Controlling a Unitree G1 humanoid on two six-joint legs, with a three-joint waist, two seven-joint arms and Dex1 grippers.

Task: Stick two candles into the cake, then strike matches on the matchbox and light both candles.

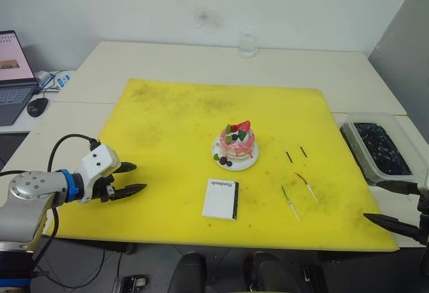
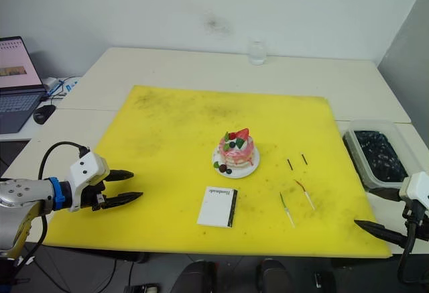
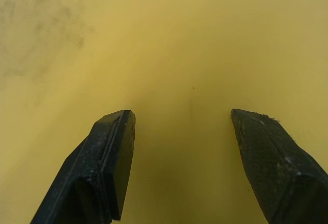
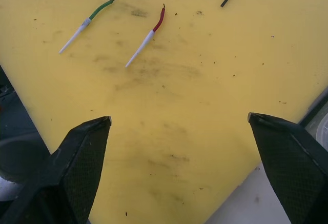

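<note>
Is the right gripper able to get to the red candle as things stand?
Probably yes: the right gripper is open at the mat's near corner, and bare mat lies between it and the red candle.

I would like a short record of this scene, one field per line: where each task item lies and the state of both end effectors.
cake: on its plate, mid mat
matchbox: flat, in front of the cake
green candle: lying on the mat, right of the matchbox
red candle: lying beside the green one
matches: two, lying apart beyond the candles
left end effector: open, empty, over the mat's left edge
right end effector: open, empty, at the mat's front right corner
</note>
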